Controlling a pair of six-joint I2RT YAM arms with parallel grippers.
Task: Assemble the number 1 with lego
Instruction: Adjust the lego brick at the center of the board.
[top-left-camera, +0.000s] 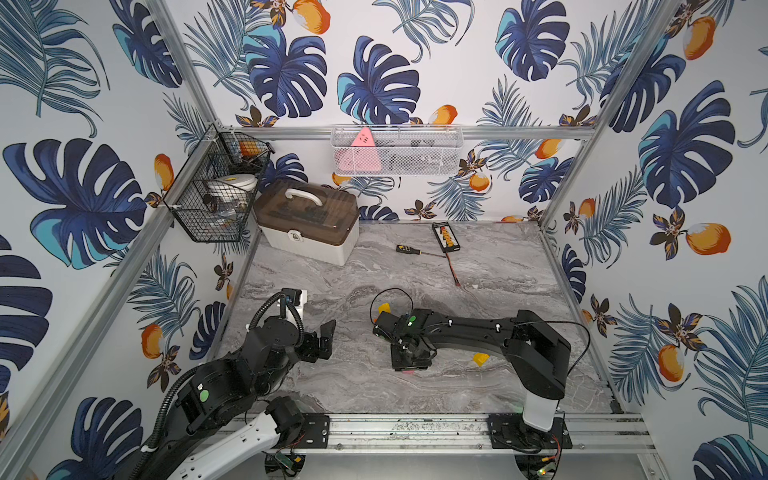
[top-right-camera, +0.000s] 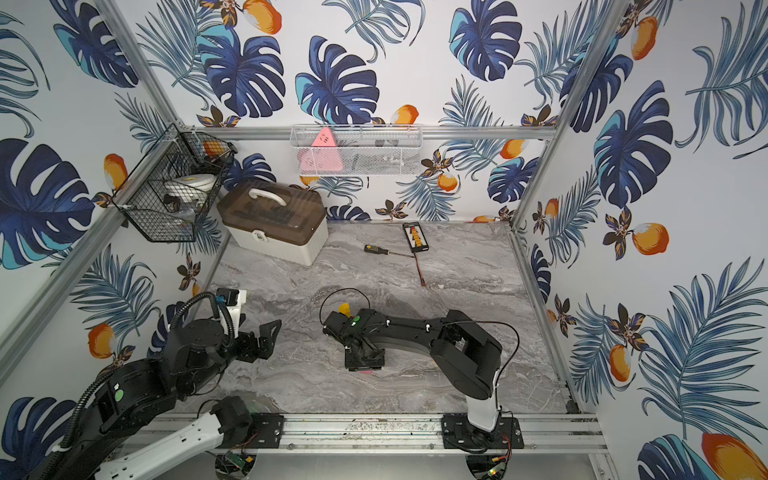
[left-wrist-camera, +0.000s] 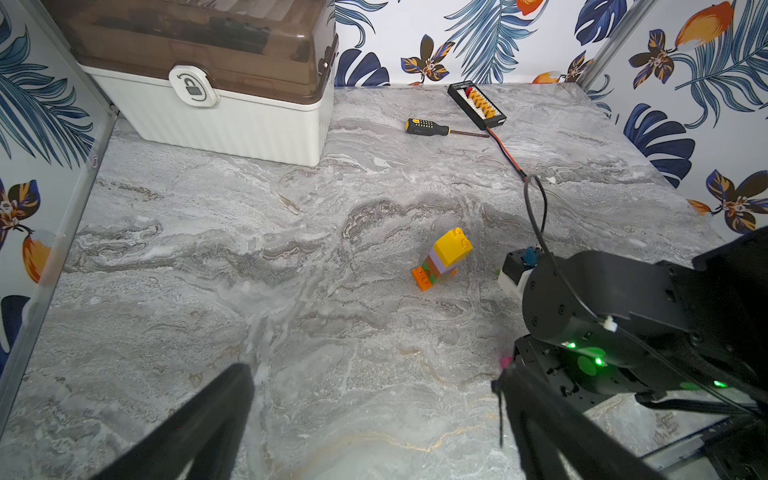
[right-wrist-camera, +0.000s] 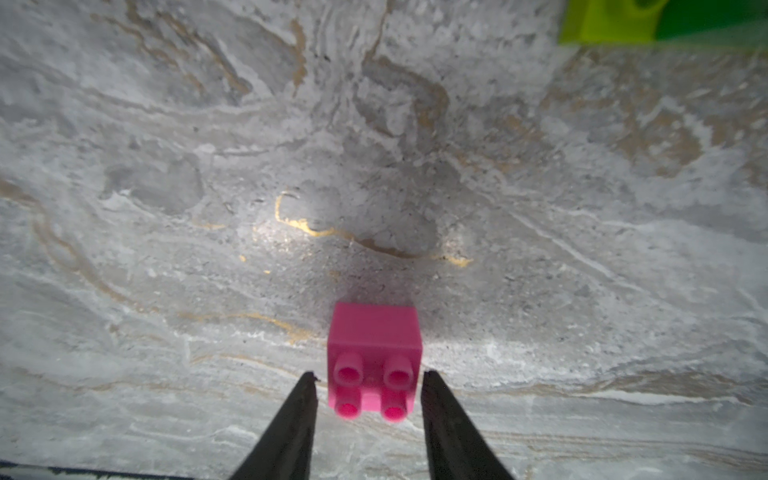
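Box (top-left-camera: 307, 224) shut, contents dim. Wall basket (top-left-camera: 415, 162) near box holds pink triangle (top-left-camera: 362, 153). Lego stack (left-wrist-camera: 446, 257) apart from box. Right gripper (right-wrist-camera: 368, 374) narrow, flanking pink brick (right-wrist-camera: 374, 332); grip we cannot confirm. Left gripper (left-wrist-camera: 372, 376) wide.

Both top views look down on the whole table (top-left-camera: 498, 291); wrist cameras sit low, right apparently closest.

We see two black arms: the left arm (top-left-camera: 232, 374) wears a ribbed black hose (top-left-camera: 165, 402), the right arm (top-left-camera: 478, 328) a thin looped cable (top-left-camera: 392, 289). Both show round green stickers (top-left-camera: 203, 395), white base links (top-left-camera: 538, 411), screwed black mounting plates (top-left-camera: 525, 430). The right gripper (right-wrist-camera: 370, 373) has tapered black fingers (right-wrist-camera: 291, 424).
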